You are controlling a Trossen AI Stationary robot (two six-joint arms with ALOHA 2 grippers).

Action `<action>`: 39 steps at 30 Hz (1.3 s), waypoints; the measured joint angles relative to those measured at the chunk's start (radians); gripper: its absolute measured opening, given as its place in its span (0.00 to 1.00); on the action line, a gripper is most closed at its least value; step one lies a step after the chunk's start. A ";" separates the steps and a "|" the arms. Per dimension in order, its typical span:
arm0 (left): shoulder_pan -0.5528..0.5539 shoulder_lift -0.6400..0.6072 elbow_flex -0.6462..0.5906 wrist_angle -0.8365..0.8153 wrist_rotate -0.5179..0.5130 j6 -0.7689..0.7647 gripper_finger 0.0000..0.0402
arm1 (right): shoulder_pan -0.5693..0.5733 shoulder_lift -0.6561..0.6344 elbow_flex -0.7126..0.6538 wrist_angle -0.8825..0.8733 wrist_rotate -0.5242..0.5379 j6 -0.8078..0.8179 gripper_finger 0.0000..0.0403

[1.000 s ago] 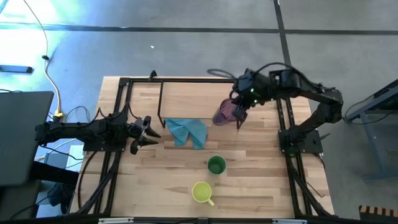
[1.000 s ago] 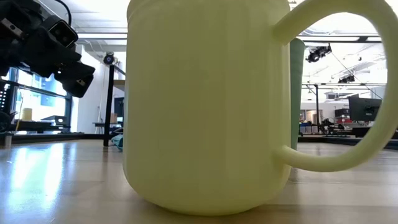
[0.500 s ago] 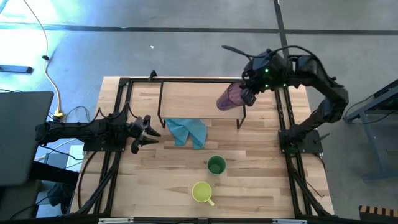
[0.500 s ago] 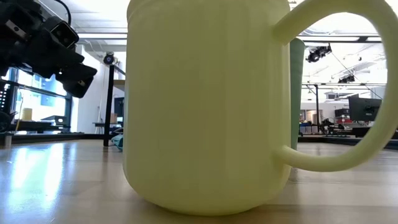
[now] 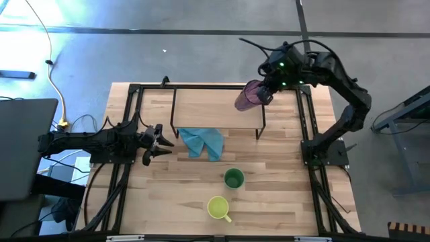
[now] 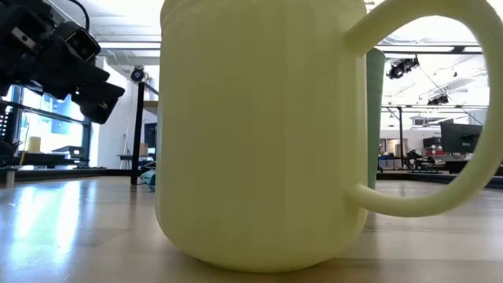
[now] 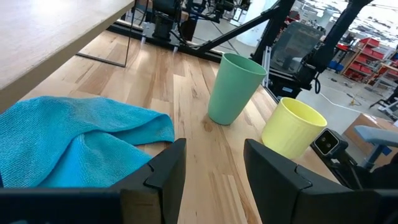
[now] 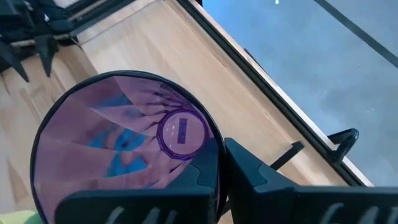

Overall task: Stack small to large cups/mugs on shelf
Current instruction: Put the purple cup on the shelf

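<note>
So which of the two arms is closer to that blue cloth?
The left. Its fingers sit just beside the blue cloth, while the right gripper is up over the shelf holding the purple tumbler.

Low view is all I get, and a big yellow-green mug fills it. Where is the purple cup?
Observer: The right tool grips the purple tumbler, tilted over the shelf's right end.
Operator: And the other arm?
Observer: The left tool is open, at the table's left side beside the blue cloth.
Operator: Any cups on the shelf?
Observer: None stands there; the green cup is upright on the table, between the shelf and your mug.
</note>
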 joint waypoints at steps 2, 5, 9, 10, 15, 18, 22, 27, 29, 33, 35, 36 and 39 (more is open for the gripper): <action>0.000 0.000 0.000 0.000 0.000 0.000 0.37 | -0.016 0.019 0.000 -0.001 -0.014 -0.011 0.00; 0.000 0.000 0.000 -0.002 0.000 0.000 0.37 | -0.043 0.042 0.000 -0.002 -0.027 -0.026 0.00; 0.000 0.000 0.000 -0.003 0.000 0.000 0.37 | -0.082 0.067 0.000 -0.002 -0.032 -0.031 0.00; 0.000 0.000 0.000 -0.003 0.000 0.000 0.37 | -0.090 0.071 0.000 -0.002 -0.032 -0.033 0.00; 0.000 0.000 0.000 -0.003 0.000 0.000 0.37 | -0.125 0.090 0.000 -0.002 -0.032 -0.037 0.00; 0.000 0.000 0.000 -0.003 0.000 0.000 0.37 | -0.140 0.100 0.000 -0.002 -0.046 -0.037 0.00; 0.000 0.000 0.000 -0.003 0.000 0.000 0.37 | -0.154 0.117 0.000 -0.003 -0.090 -0.028 0.00; 0.000 0.000 0.000 -0.003 0.000 0.000 0.37 | -0.170 0.143 -0.001 -0.020 -0.122 -0.027 0.00; 0.000 0.000 0.000 -0.003 0.000 0.000 0.37 | -0.172 0.153 -0.001 -0.024 -0.130 -0.027 0.00; 0.000 0.000 0.000 -0.003 0.000 0.000 0.37 | -0.175 0.164 -0.001 -0.029 -0.130 -0.027 0.00; 0.000 0.000 0.000 -0.003 0.000 0.000 0.37 | -0.179 0.164 -0.001 -0.030 -0.132 -0.026 0.00; 0.000 0.000 0.000 -0.003 0.000 0.000 0.37 | -0.184 0.164 -0.001 -0.030 -0.133 -0.023 0.00; 0.000 0.000 0.000 -0.003 0.000 0.000 0.37 | -0.197 0.164 -0.001 -0.045 -0.131 -0.009 0.00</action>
